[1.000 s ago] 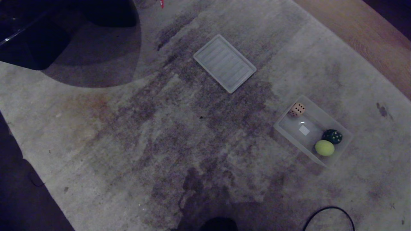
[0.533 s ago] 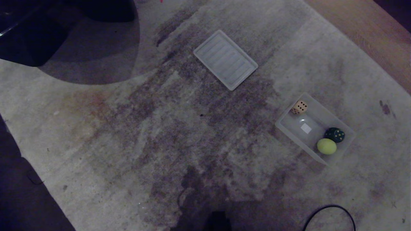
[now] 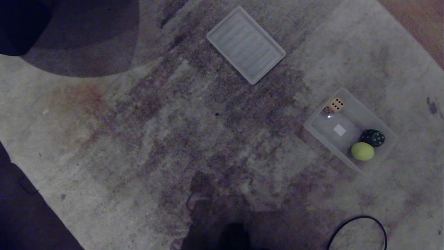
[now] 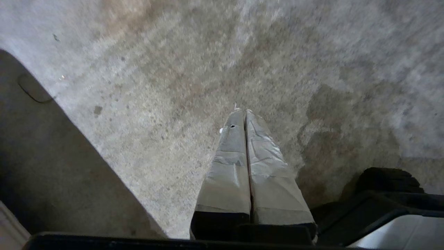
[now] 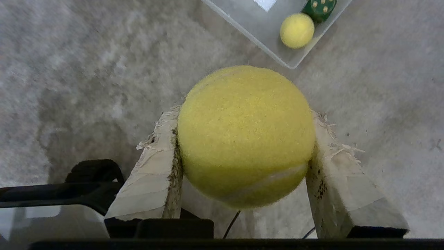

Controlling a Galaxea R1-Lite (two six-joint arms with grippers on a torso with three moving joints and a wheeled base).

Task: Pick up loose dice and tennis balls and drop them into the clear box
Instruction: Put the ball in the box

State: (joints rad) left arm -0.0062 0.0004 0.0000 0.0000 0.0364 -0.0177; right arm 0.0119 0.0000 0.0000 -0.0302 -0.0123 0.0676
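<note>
A: Your tennis ball (image 5: pixel 244 135) sits clamped between the right gripper (image 5: pixel 242 163) pads, held above the carpet (image 3: pixel 138 139), short of the clear box (image 3: pixel 383 125).

B: And the box itself? You've got a second tennis ball (image 3: pixel 362 151) in there, touching the dark green die (image 3: pixel 373 138) at one end, with the beige die (image 3: pixel 335 105) alone in the far corner.

A: White label (image 3: pixel 339 130) on the bottom, between them. Your left gripper (image 4: pixel 245 114) hangs over bare carpet, fingers pressed together, holding nothing.

B: The ribbed clear lid (image 3: pixel 246 45) lies flat, well apart from the box. A black cable (image 3: pixel 360 225) loops near the bottom edge of the head view.
</note>
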